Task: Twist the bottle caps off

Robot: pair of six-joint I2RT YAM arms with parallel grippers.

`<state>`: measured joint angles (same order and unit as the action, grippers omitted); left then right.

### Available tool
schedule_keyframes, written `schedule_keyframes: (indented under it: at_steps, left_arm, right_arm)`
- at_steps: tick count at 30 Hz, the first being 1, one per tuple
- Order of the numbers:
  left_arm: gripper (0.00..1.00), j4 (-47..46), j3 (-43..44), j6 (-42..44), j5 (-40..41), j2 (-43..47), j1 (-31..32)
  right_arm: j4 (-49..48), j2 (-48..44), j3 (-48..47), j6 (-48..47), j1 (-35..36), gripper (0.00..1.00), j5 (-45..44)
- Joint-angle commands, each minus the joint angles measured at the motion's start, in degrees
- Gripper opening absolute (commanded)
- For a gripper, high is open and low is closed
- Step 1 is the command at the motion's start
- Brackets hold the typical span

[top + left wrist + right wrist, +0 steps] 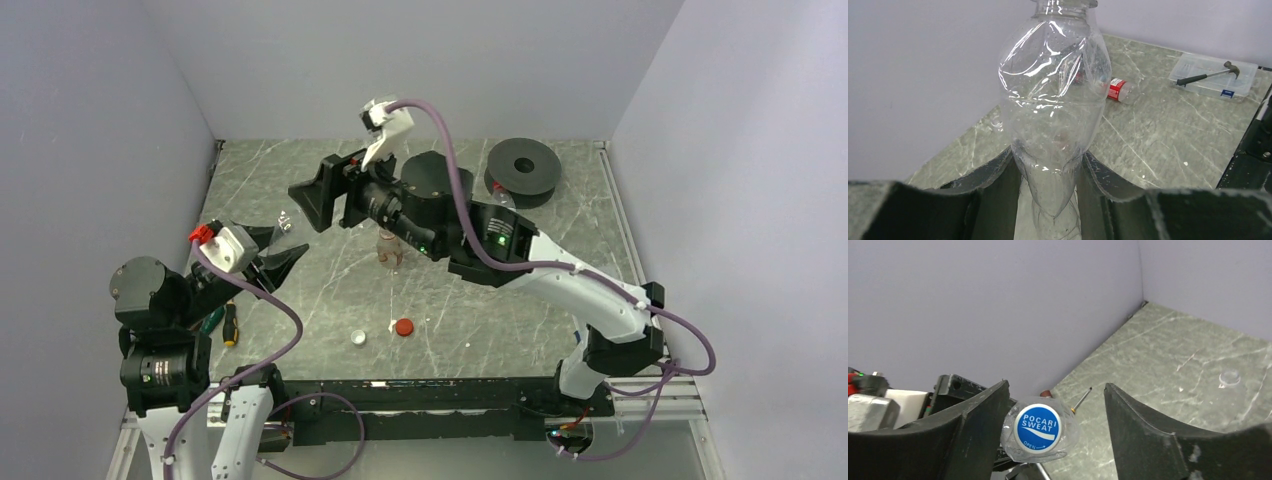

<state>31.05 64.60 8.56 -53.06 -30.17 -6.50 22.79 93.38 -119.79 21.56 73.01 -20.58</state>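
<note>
The left gripper [1048, 156] clamps the bottle [1053, 90] low on its body above the table [1168, 130], left side, long axis running out from the grip, cap [1037, 428] facing the right gripper [1057, 387], whose jaws stand apart, clear of it.

Right gripper [1056, 385]: two black fingers spread wide, neither touching anything. Between them, closer to the finger on the view's left, sits a bottle cap [1037, 428], blue top with white "POCARI SWEAT" lettering, facing the camera. Clear bottle [1070, 432] shoulder shows around it. Behind, a screwdriver shaft [1082, 399] lies on the grey-green marble table [1158, 355]. Well right, a small pale cap [1229, 376] rests alone on the table. Lavender walls behind.
</note>
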Motion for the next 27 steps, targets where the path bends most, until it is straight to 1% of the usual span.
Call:
schedule_keyframes:
  at_steps: [1,4,7,9,11,15,18,21,24,26,27]
  left_arm:
    - [0.01,-0.2,-0.4,2.7,1.8,0.5,0.0]
    - [0.01,0.2,-0.5,3.0,2.5,0.4,0.0]
    - [0.01,0.2,-0.6,3.2,2.4,0.4,0.1]
    - [0.01,0.0,-0.6,3.0,2.2,0.4,0.0]
    - [0.01,0.0,-0.6,2.8,1.6,0.4,0.0]
    - [0.0,0.3,0.3,1.2,-1.1,-0.2,0.1]
    - [0.0,-0.1,1.2,-2.6,-5.6,-1.3,0.1]
    - [0.0,-2.4,2.3,-10.6,-14.7,-2.9,0.1]
    - [0.0,-9.5,2.0,-22.6,-24.2,-4.3,0.0]
    - [0.0,-16.5,1.0,-31.3,-27.4,-4.7,0.1]
    - [0.0,-18.7,0.9,-34.1,-28.3,-4.8,0.1]
  right_arm:
    - [0.5,0.4,-3.5,1.5,0.1,0.68,-0.6]
    - [1.1,1.5,-4.8,1.8,0.1,0.58,0.4]
    - [1.4,2.0,-5.2,1.8,0.1,0.43,0.4]
    - [1.3,1.9,-5.1,1.8,0.1,0.31,0.0]
    - [0.7,1.5,-4.6,1.2,0.1,0.22,0.0]
    - [-0.5,0.2,-4.0,-1.5,0.1,0.11,1.2]
    - [-1.7,-1.3,-2.7,-5.1,-0.1,0.06,5.3]
    - [-5.7,-5.0,2.6,-11.0,-0.4,0.05,14.8]
    - [-11.7,-9.9,10.3,-15.2,-1.0,0.05,25.5]
    - [-14.6,-12.5,14.3,-15.6,-2.9,0.05,33.4]
    - [-15.6,-13.5,15.7,-15.5,-3.8,0.05,37.3]
